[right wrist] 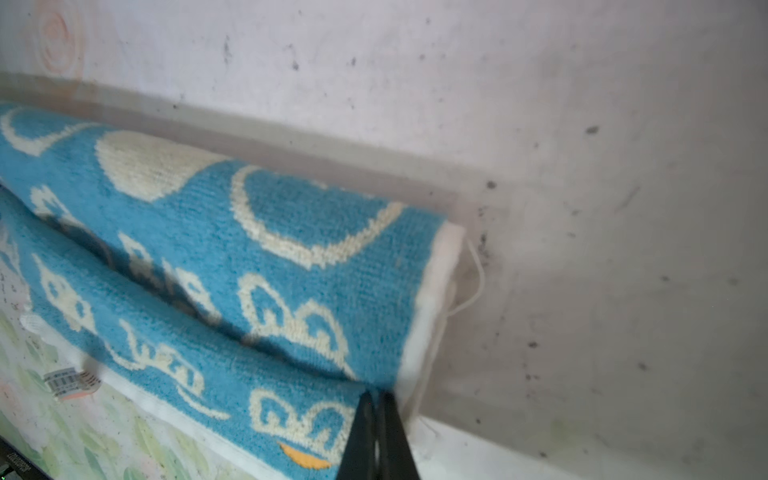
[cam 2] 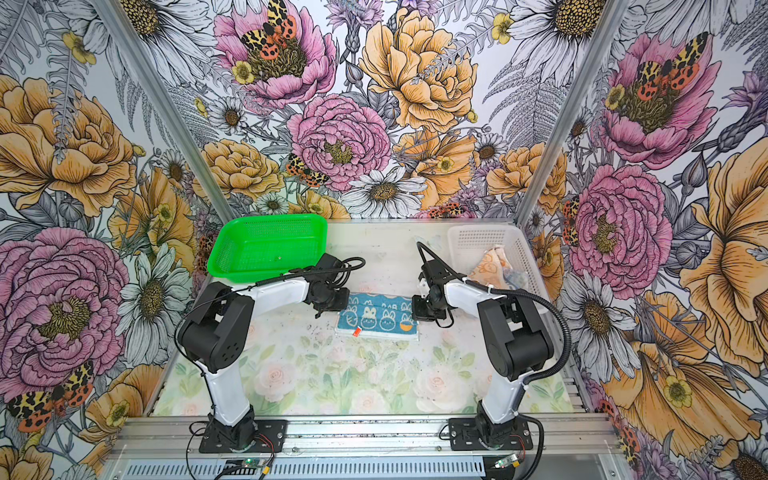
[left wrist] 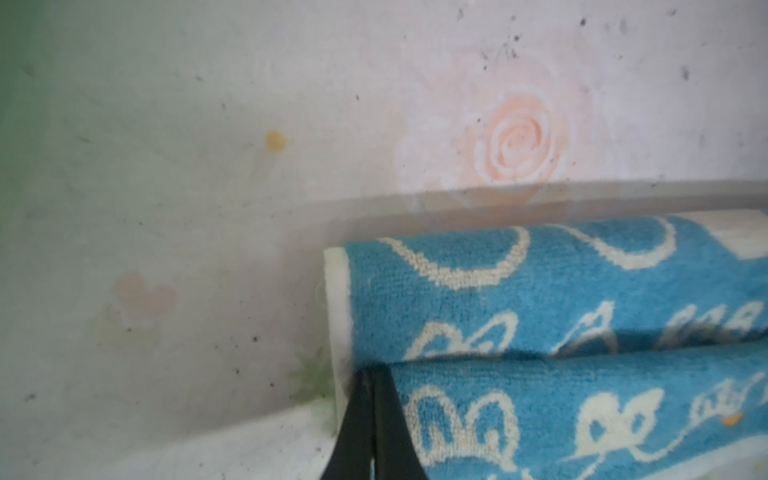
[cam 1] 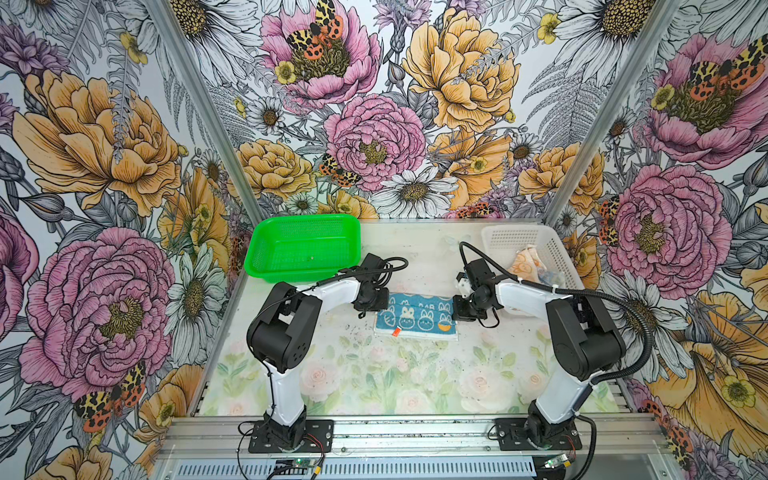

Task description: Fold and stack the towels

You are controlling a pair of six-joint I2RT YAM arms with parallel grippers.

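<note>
Left gripper [left wrist: 370, 376] clenched on blue towel [cam 1: 419, 318] at its left end, right gripper [right wrist: 376, 397] clenched on the right end. Doubled over at centre of table [cam 1: 374, 374]; orange towel [cam 1: 525, 264] crumpled in white basket [cam 1: 511, 237], back right.

Nothing legible; tag [right wrist: 71, 382] on towel [right wrist: 291, 232] seems blurred

Bright, even, diffuse light; soft grey shadow behind the blue towel [left wrist: 540, 286]; wrist views hazy, edges smeared; top views sharp.
</note>
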